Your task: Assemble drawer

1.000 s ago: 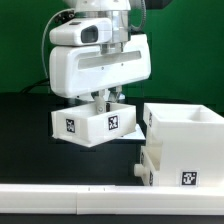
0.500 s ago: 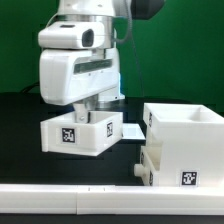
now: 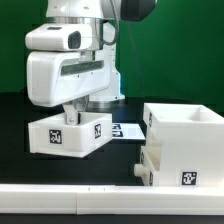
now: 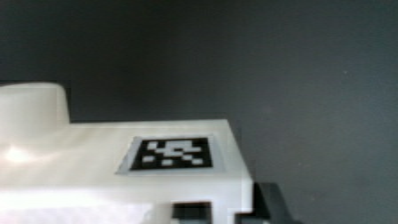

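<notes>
The claw [image 3: 72, 112] grips a tray [image 3: 66, 135] by its wall, fingers closed on it, holding it above the counter [image 3: 20, 110]. The box [image 3: 185, 150] sits off to its side; judging by that, level the tray and line it up before sliding in.

We find no words, brand names or numbers that can be read anywhere. The only signs are black-and-white square tags: two on the outer walls of the tray [image 3: 66, 135], one on the front of the box housing [image 3: 186, 150] near its lower edge, more on its side facing the tray, and some on the marker board [image 3: 126, 131] lying on the table. In the wrist view we see one more such tag [image 4: 173, 154] on a white part's flat face.
</notes>
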### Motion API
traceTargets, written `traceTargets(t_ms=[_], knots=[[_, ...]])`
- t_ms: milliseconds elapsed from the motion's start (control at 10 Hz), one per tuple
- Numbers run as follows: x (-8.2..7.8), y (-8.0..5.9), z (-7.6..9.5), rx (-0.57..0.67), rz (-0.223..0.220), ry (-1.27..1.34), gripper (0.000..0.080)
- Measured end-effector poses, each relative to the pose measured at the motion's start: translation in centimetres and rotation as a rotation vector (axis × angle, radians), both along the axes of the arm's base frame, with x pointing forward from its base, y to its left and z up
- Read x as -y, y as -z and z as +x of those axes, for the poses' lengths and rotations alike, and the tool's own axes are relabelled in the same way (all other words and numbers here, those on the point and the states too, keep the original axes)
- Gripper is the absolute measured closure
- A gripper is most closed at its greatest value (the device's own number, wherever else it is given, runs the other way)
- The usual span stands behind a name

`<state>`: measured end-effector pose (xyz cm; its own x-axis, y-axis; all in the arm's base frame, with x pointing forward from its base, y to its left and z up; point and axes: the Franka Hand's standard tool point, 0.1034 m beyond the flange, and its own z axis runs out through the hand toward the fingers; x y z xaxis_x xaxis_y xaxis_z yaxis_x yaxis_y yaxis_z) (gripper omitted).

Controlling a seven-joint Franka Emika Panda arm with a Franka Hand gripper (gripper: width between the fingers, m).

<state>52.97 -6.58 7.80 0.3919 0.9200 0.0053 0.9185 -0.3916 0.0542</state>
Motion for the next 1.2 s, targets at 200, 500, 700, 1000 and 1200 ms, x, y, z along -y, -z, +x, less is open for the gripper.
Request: traceTargets(t_ms=[200,500,700,1000,1200], knots=[[-3.5,0.0,0.7,0.069,-0.058,-0.162,0.0761],[-3.2,0.3,0.2,0.053,-0.056,-0.16,0.0761],[-3.3,0.3,0.3,0.055,-0.058,-0.151,0.0761],[-5.0,0.2,0.8,0.057,-0.107,-0.048,0.0761],[-5.0,0.5,0.3,0.048,-0.108,-0.048,0.0761]])
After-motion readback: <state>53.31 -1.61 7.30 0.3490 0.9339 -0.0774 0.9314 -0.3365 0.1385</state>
